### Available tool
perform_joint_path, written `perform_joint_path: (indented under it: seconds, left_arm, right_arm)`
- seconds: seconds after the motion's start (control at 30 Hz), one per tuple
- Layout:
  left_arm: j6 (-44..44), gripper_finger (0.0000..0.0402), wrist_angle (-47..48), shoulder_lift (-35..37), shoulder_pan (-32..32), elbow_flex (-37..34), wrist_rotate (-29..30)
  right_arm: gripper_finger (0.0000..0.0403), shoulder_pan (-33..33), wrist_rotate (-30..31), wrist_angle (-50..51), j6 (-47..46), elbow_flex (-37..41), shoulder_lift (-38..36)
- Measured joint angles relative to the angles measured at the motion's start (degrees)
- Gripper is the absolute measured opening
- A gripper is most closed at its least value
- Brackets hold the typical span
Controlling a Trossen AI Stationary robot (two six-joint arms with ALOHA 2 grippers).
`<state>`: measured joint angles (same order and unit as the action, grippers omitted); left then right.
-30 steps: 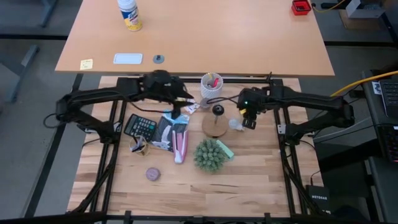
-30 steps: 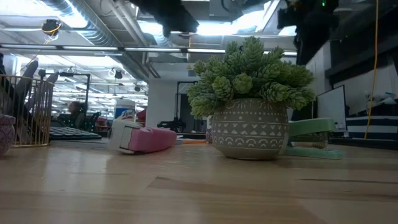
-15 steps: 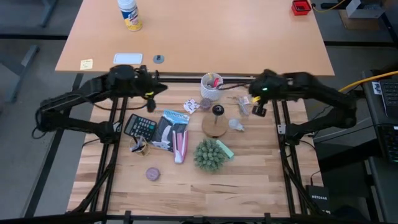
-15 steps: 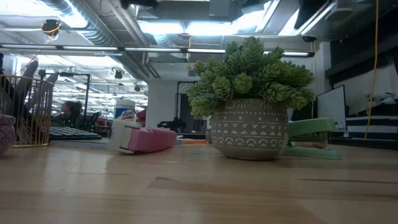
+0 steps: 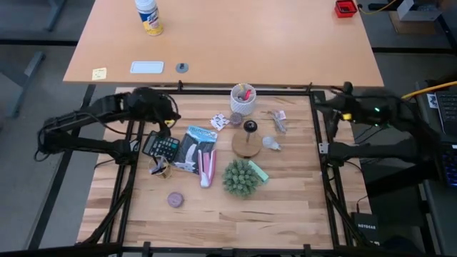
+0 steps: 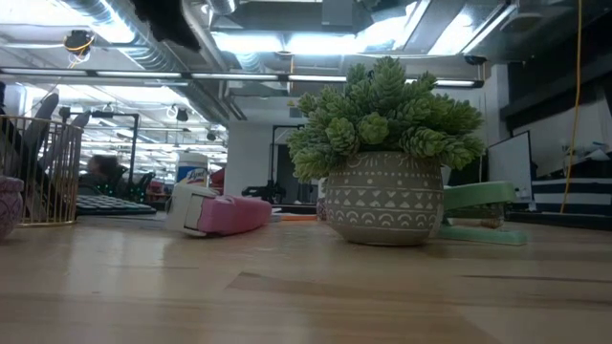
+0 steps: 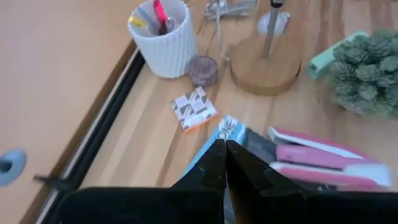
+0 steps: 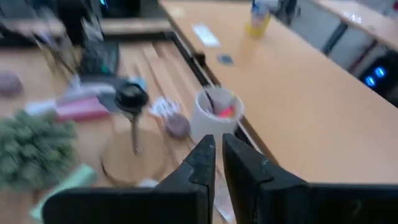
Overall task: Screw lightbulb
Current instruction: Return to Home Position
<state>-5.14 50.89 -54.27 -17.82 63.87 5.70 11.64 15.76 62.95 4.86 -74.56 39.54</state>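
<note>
The lightbulb (image 5: 270,143) lies on its side on the table, just right of the round wooden disc (image 5: 246,145) with its black socket (image 5: 250,127). It also shows behind the socket's post in the left wrist view (image 7: 274,21). My left gripper (image 5: 171,111) hangs shut over the table's far left part, with nothing in it (image 7: 224,155). Shut and holding nothing, my right gripper (image 5: 330,106) is at the far right edge (image 8: 217,155). In the low view the plant hides the lightbulb.
A potted plant (image 5: 241,178) stands near the middle, with a green stapler (image 5: 258,171) beside it. A pink stapler (image 5: 207,168), a calculator (image 5: 162,145) and a wire basket (image 5: 158,168) lie to the left. The white cup (image 5: 243,100) and some keys (image 5: 277,118) are far back, a brown puck (image 5: 176,200) near the front.
Both arms have drawn back from the middle of the table. My left gripper has gone toward the left edge, and my right gripper toward the right edge, away from the lightbulb. The lightbulb and the wooden disc have stayed in place.
</note>
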Motion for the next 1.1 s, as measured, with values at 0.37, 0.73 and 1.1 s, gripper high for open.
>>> perform_joint_path:
  seconds: [0.37,0.73,1.1]
  left_arm:
    - [0.3,0.001,-35.9,0.5,-0.3,-25.1,-2.8]
    - [9.4,0.001,-56.3,1.2,-2.2,-42.6,-2.7]
    - [13.7,0.001,-68.6,3.0,-2.0,-53.4,-2.8]
  right_arm:
    - [0.0037,0.0,-8.4,-21.3,-3.7,31.3,-24.6]
    - [0.0037,0.0,-10.9,-29.1,-6.5,41.7,-31.0]
    - [0.0037,0.0,-10.9,-33.2,-12.1,43.9,-30.8]
